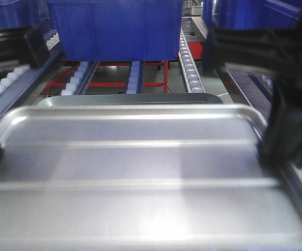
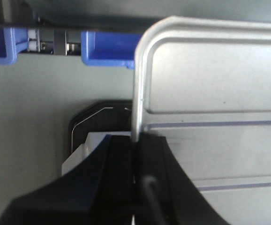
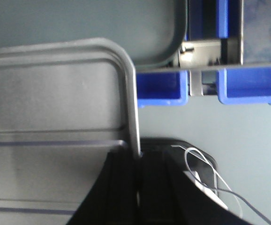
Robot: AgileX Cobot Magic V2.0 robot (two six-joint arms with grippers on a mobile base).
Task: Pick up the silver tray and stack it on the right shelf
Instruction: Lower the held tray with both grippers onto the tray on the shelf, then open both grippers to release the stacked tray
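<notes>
Tray [image 1: 140, 157] hangs between us, left gripper [image 2: 135, 152] and right gripper [image 3: 139, 159] clenched on its rims; uneven arm motion could twist it free.

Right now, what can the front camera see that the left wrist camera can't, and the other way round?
Only the front view shows the big blue bin and the red bars beneath it. Only the left wrist view shows, close up, the left pincer clamped on the rim of the silver tray. Both views show that same silver tray, shiny and with nothing on the part you can see.
</notes>
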